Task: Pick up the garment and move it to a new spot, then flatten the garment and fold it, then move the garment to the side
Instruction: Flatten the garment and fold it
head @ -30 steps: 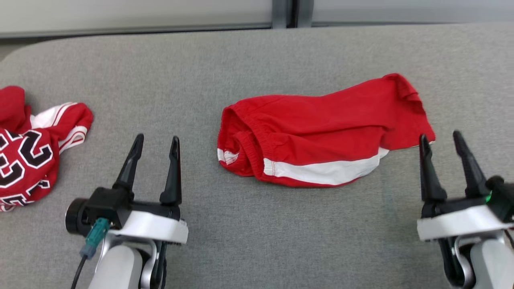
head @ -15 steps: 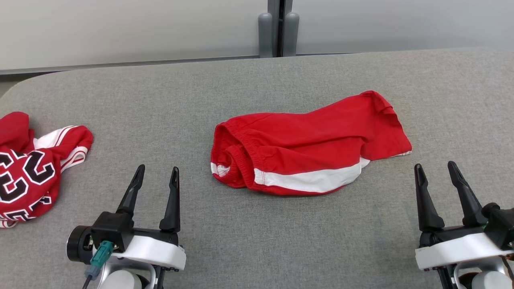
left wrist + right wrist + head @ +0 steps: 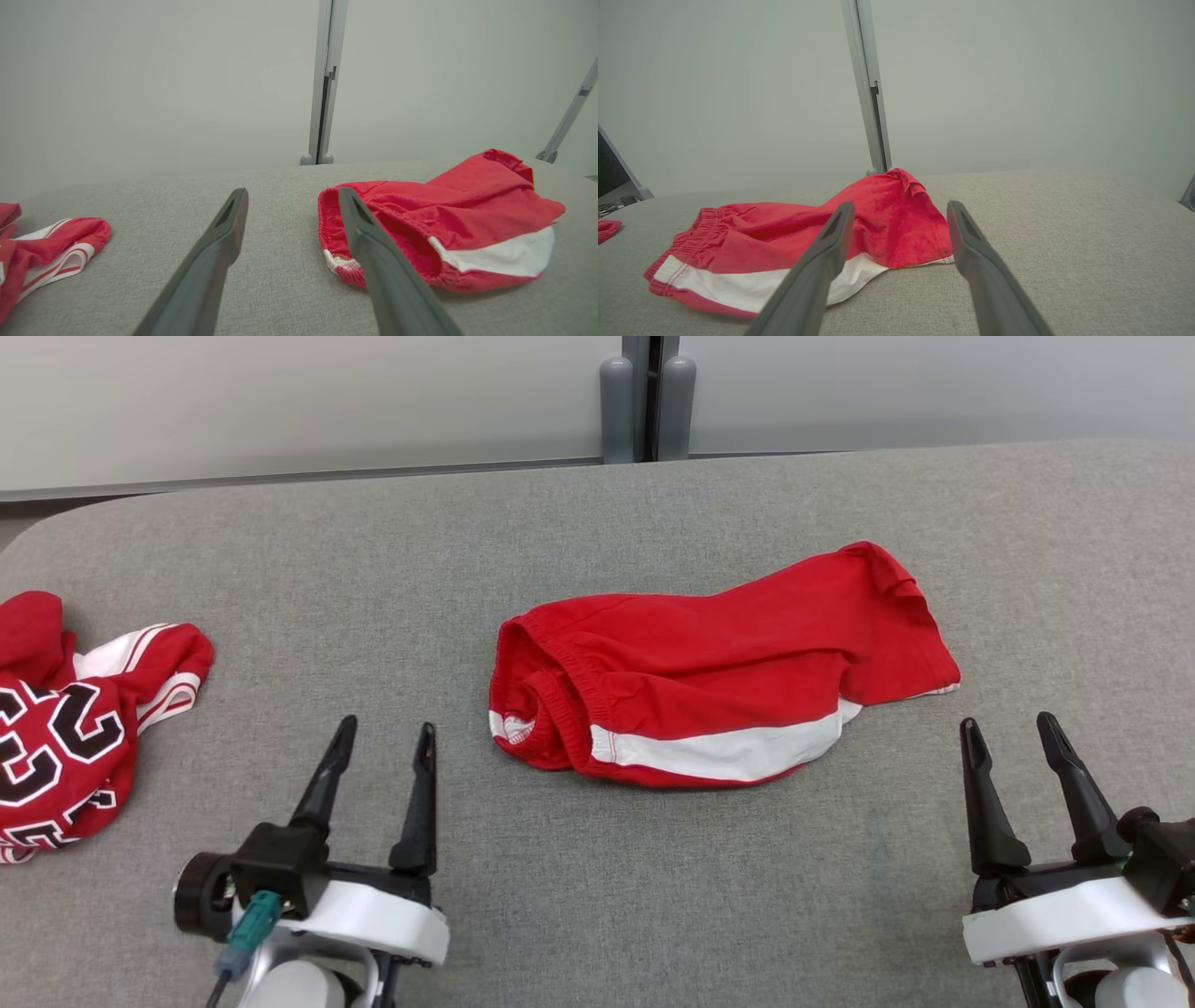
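Note:
The garment is a pair of red shorts with a white side stripe, lying crumpled in the middle of the grey table, waistband to the left. My left gripper stands open near the front edge, left of the waistband and apart from it. My right gripper is open too, just in front of the shorts' right leg hem, touching nothing. In the left wrist view the garment lies beyond the right finger of my left gripper. Through the right wrist view, the garment sits ahead and left of my right gripper.
A second red garment with white trim and black-and-white numbers is bunched at the table's left edge, also visible in the left wrist view. A grey post and pale wall stand behind the table's far edge.
The head camera tilted up since a second ago, so the whole picture shifted down. My left gripper has edged slightly right toward the shorts. The garment lies as before.

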